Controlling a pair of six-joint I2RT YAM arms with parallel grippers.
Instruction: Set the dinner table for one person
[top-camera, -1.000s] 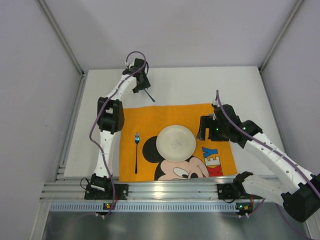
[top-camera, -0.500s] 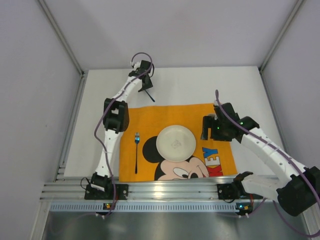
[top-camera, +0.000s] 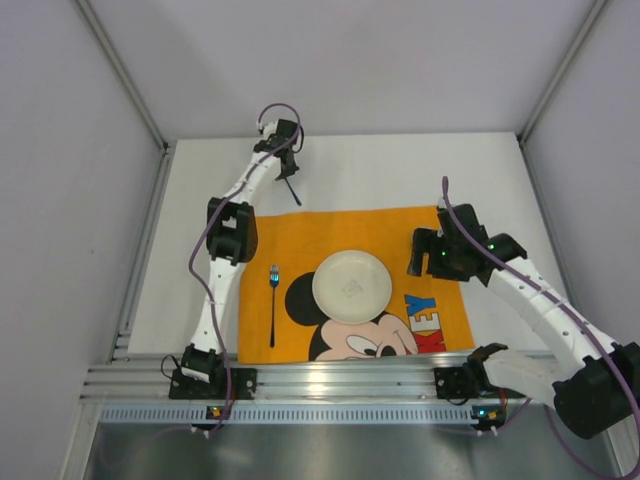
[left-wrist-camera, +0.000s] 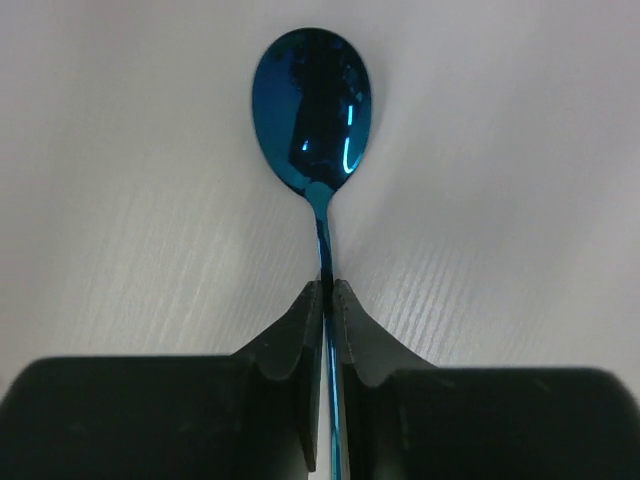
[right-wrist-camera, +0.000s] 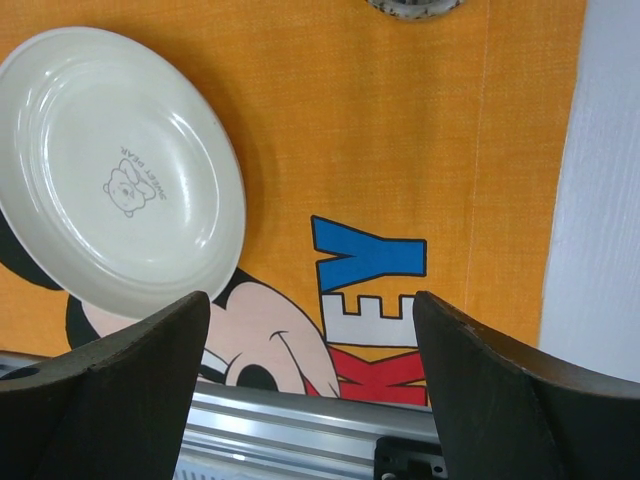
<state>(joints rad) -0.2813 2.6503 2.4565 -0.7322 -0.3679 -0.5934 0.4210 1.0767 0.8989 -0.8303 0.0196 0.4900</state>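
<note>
The left arm is stretched right out to the far side of the bench (top-camera: 400, 170), and its fingers (left-wrist-camera: 290, 340) are pinched tight on the thin handle of a blue spoon (left-wrist-camera: 312, 110). From the wrist view the spoon runs dead in line with the fingers, bowl leading and handle trailing back between them. Whether the bowl touches the bench or hangs just over it I can't tell. From above, the spoon sits beyond the far-left corner of the orange cloth (top-camera: 330, 225), with its handle end slanting back toward that cloth. The plate (top-camera: 352, 285) is in the middle of the cloth and the fork (top-camera: 273, 305) lies on its left, long axis running near to far. The bare strip to the right of the plate looks to me like the spoon's place, so it lies diagonally nearer and across to the right of where the spoon is held. The right arm's fingers (right-wrist-camera: 120, 400) hover over that very side, spread wide and holding nothing. That arm is the nearer one, but the left has the spoon and would need to swing it parallel to the fork.
</note>
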